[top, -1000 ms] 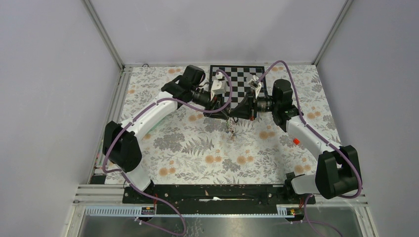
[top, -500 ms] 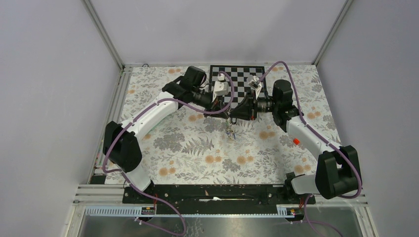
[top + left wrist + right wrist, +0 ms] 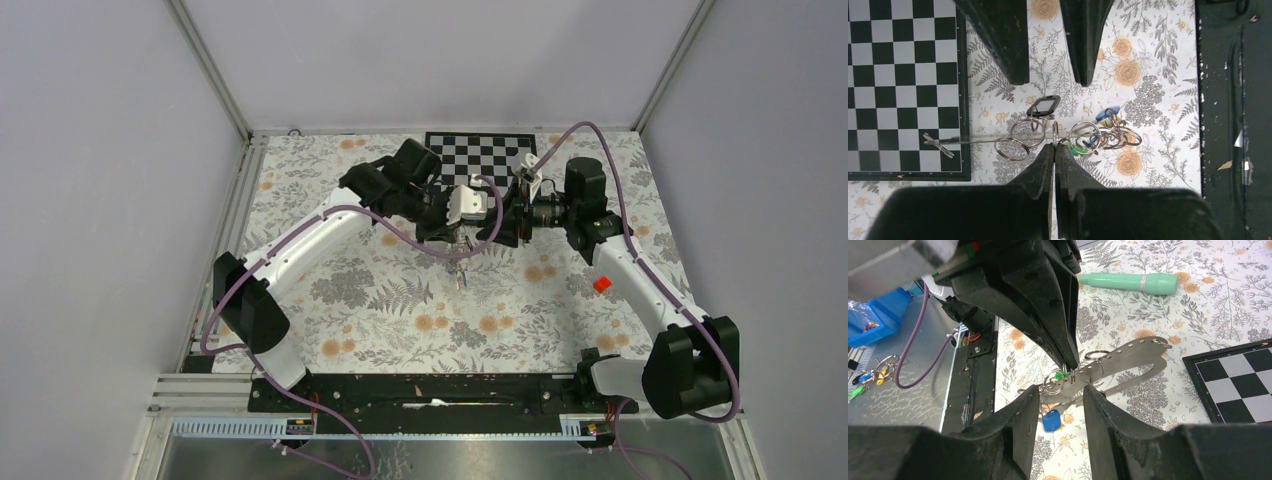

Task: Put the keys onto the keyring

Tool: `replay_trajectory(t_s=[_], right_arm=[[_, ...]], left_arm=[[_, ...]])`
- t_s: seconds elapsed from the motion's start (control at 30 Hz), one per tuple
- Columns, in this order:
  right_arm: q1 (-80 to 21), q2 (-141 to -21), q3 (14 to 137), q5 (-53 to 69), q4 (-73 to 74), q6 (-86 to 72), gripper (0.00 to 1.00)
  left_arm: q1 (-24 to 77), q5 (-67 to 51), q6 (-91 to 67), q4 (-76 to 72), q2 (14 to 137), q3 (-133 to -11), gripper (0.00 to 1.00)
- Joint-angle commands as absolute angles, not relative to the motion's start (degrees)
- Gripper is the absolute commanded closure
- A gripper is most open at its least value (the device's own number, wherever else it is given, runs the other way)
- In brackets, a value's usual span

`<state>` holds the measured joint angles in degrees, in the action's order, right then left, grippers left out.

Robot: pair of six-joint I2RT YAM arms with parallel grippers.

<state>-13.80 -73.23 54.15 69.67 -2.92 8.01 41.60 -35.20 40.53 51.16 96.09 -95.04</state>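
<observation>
Keys, tiny with blue and green plastic heads (image 3: 1050,420), seem already threaded. They dangle among linked rings from the thin silvery keyring (image 3: 1054,134). The left gripper (image 3: 1054,149) pinches it tight. The right gripper (image 3: 1050,80) stands parted and empty. Whether any key is left off cannot be told.

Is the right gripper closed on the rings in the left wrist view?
No, the right gripper has its fingers wide apart, with only cloth between them, short of the rings.
</observation>
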Motion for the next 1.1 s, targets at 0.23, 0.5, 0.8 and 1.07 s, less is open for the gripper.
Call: replay_trajectory(t_s=[0.23,0.5,0.8,1.07], right_arm=[[-14.69,-73.91,49.81,75.50,-19.66,-2.35,0.54],[-15.94,-75.29,49.59,74.44,-19.23,-0.34,0.53],[-17.21,-76.07,50.19,72.53,-14.95,4.20,0.53],[-17.92,-76.54,50.80,70.72,-13.80,5.03,0.60]], left_arm=[[44.18,-33.01,44.52,46.29,92.30,-95.16,1.00],[44.19,-35.62,43.37,46.23,93.12,-95.54,1.00],[44.20,-36.51,42.58,46.23,93.51,-95.89,1.00],[44.21,-37.10,41.96,46.24,93.69,-95.98,1.00]])
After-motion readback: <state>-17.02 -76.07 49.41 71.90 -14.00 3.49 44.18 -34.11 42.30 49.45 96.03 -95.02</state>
